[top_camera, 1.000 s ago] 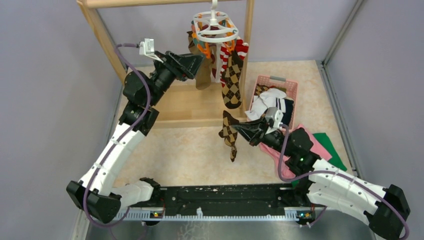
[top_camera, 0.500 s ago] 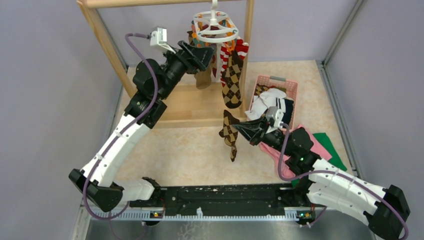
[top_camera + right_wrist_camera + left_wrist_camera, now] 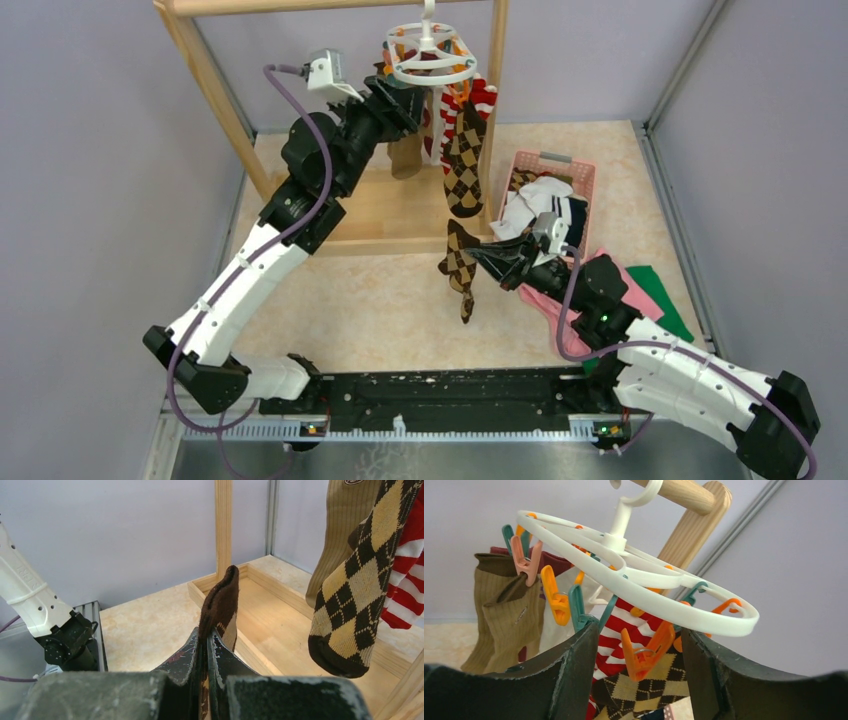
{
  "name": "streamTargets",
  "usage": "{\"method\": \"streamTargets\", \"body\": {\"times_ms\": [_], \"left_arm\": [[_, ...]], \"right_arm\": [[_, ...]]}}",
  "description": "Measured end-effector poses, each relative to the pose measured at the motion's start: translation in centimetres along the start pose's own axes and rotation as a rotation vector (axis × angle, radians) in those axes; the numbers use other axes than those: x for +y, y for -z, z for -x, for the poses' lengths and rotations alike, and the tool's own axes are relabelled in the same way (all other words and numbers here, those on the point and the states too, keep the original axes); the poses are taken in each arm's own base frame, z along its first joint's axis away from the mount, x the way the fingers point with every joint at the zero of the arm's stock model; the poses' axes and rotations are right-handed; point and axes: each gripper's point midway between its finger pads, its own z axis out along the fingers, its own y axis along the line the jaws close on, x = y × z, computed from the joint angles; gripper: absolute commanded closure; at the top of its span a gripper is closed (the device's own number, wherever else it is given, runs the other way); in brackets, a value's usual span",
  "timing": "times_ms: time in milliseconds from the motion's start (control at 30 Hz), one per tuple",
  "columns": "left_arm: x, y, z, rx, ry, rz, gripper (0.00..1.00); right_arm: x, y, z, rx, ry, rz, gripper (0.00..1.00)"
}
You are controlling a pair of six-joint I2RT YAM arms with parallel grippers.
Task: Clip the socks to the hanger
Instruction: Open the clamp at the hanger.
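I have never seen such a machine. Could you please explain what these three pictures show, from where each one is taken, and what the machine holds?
These are two robot arms fixed at the near edge of a table, each ending in a two-finger gripper. One picture looks down from above; the other two come from small cameras on the wrists. The right gripper is shut on a brown-tan argyle sock, which hangs below it. The left gripper, open, is raised to the white ring hanger on the wooden rack; an orange clip shows between its fingers. Socks already hang from it, among them another argyle sock, a striped sock and a brown sock. On the table stands a pink basket with more socks, beside a pink cloth and a green cloth.
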Motion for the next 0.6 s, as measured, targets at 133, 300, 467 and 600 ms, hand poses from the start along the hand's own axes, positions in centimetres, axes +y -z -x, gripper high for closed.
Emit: {"method": "streamTargets", "body": {"times_ms": [133,300,467,600], "left_arm": [[0.40,-0.59,-0.14,-0.004,-0.018,0.021,0.34],[0.61,-0.96,-0.35,0.001,-0.031,0.033,0.37],[0.44,-1.00,-0.09,-0.003,-0.033,0.031,0.46],[0.25,-0.97,0.17,-0.008,-0.033,0.026,0.62]], "right_arm": [[0.03,0.00,0.00,0.000,0.000,0.002,1.00],[0.08,0.00,-0.01,0.001,0.000,0.005,1.00],[-0.01,0.02,0.00,0.001,0.001,0.003,1.00],[-0.02,0.02,0.00,0.001,0.001,0.003,1.00]]}}
